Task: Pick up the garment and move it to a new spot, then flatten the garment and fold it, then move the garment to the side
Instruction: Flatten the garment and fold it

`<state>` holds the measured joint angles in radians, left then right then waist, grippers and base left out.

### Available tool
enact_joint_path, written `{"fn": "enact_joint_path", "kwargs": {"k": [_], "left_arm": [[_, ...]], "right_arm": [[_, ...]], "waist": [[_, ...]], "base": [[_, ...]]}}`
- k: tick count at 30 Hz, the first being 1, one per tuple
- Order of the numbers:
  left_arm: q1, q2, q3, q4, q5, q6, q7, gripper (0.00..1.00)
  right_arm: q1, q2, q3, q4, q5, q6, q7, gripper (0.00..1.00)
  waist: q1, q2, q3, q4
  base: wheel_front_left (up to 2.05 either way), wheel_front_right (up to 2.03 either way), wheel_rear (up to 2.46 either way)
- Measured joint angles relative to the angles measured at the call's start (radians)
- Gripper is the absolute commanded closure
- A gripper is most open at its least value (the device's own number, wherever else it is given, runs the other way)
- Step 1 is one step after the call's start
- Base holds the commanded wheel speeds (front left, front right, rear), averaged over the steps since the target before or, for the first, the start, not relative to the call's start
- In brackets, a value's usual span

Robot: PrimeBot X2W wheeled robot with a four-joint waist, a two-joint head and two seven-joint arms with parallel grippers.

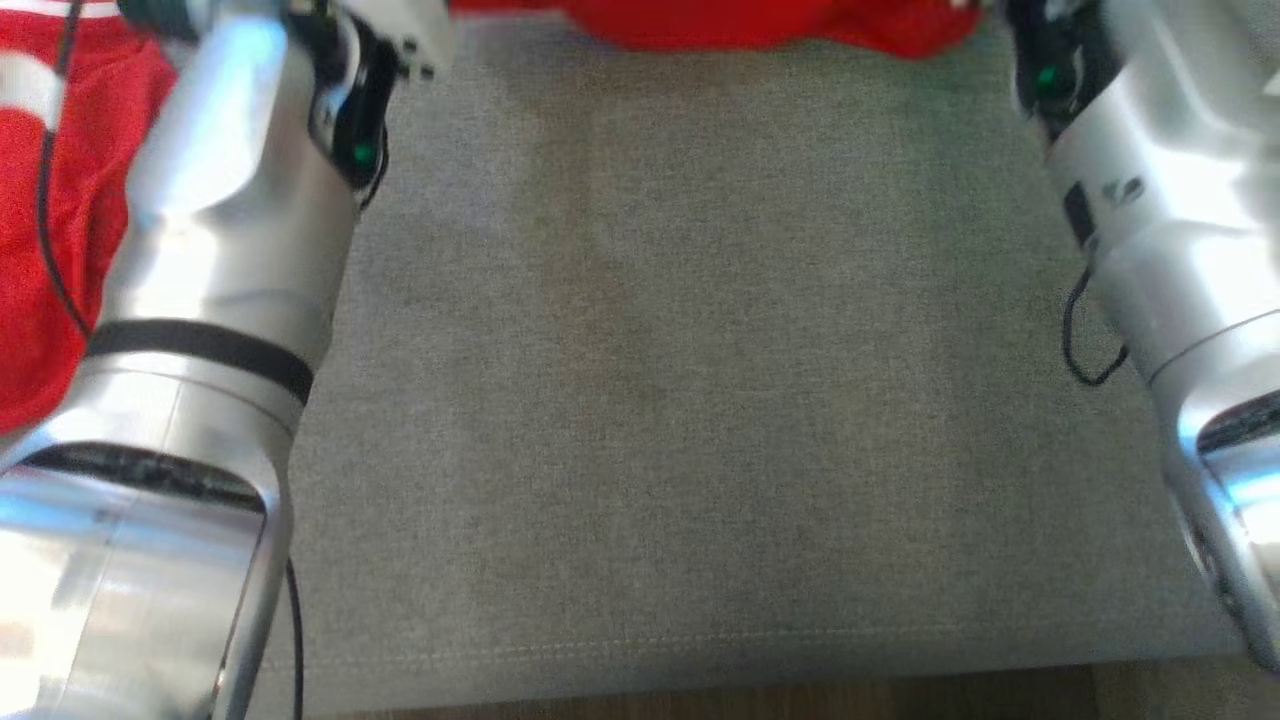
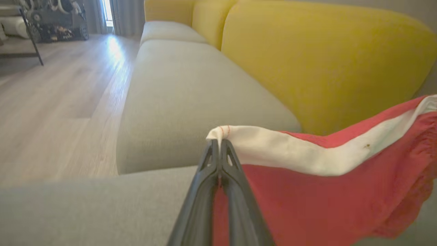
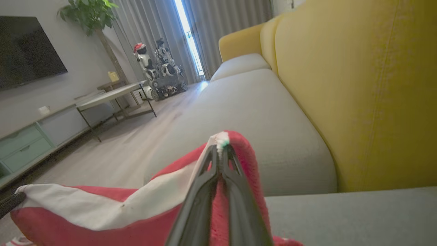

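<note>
My head view puts the red garment at 9 and 12 o'clock over the grey sofa seat. The wrist views add the grips: left end effector clamped tight on its white band, right end effector pinched closed on a red-and-white edge. Left wrist view: yellow backrest at 2 o'clock, wood floor at 9.
</note>
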<state>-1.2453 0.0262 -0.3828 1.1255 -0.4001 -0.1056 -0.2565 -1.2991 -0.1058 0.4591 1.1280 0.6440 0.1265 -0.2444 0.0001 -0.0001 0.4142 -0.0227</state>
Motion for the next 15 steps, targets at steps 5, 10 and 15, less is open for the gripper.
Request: {"fn": "enact_joint_path", "kwargs": {"k": [5, 10, 15], "left_arm": [[0.010, -0.002, 0.002, 0.076, -0.027, -0.010, 0.000, 1.00], [0.049, -0.004, 0.010, 0.084, -0.052, -0.013, 0.000, 1.00], [0.239, 0.001, 0.043, -0.106, -0.043, -0.002, 0.000, 1.00]], "right_arm": [[0.024, 0.004, 0.090, 0.023, 0.036, 0.000, 0.046, 1.00], [0.098, 0.003, 0.172, 0.010, 0.049, 0.000, 0.040, 1.00], [0.266, 0.000, 0.216, -0.016, 0.077, 0.000, 0.018, 1.00]], "waist": [[0.0000, 0.0001, 0.000, -0.012], [0.0000, 0.0001, -0.015, -0.023], [0.0000, 0.0001, -0.057, -0.032]], "base": [[0.00, 0.00, 0.00], [0.00, 0.00, 0.00], [0.00, 0.00, 0.00]]}}
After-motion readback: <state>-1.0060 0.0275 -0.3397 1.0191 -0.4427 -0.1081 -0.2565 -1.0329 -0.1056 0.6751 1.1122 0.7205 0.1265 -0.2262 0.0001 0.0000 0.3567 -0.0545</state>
